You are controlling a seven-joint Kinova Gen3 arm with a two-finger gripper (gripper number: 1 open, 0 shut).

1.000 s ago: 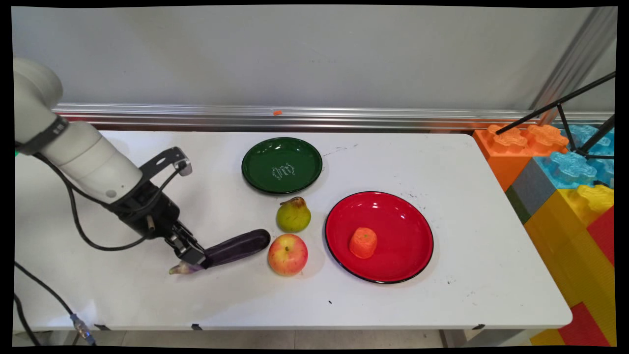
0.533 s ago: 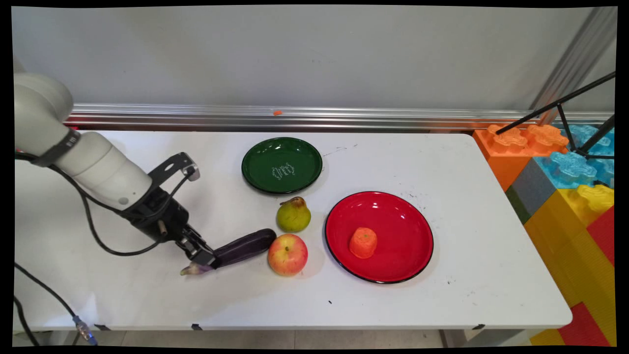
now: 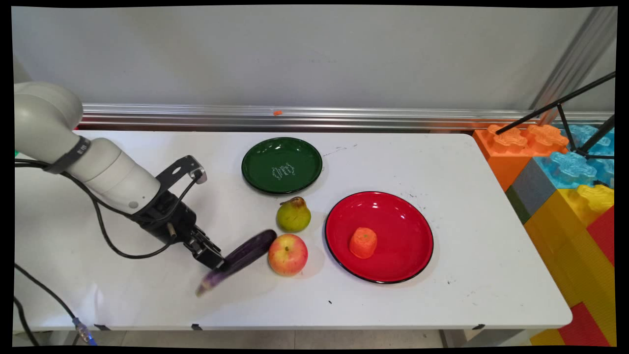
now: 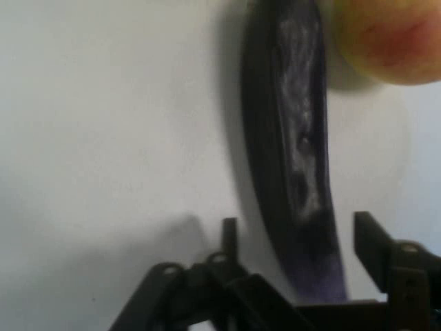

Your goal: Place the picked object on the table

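Far on your left, the white arm reaches down over the white bench [image 3: 442, 162], with black cables hanging under it. At its tip, your black gripper [image 3: 216, 261] sits low by the bench, and its fingers [image 4: 375, 241] stand one on each side of the purple eggplant [image 3: 238, 259] near its pale stem end. In the hand view the eggplant [image 4: 293, 158] runs up between the fingers, with a little gap on the right side, so they do not pinch it but only stand spread around it. The eggplant lies slanted, its stem end pointing down toward the near edge of the bench and its round dark end pointing up and to the right. That round end is just beside the red and yellow apple [image 3: 288, 254], and you can see a bit of the apple [image 4: 386, 38] at the top of the hand view too. Just behind the apple stands a green pear [image 3: 293, 215] with a brown stem. Behind the pear, farther back on the bench, is a dark green plate [image 3: 260, 164] with small white marks in its middle. To the right of the apple and pear is a big red plate [image 3: 408, 231], and a small orange fruit [image 3: 363, 242] sits inside it. Past the right end of the bench you see a pile of big toy blocks [image 3: 565, 196] in orange, blue, yellow and red.
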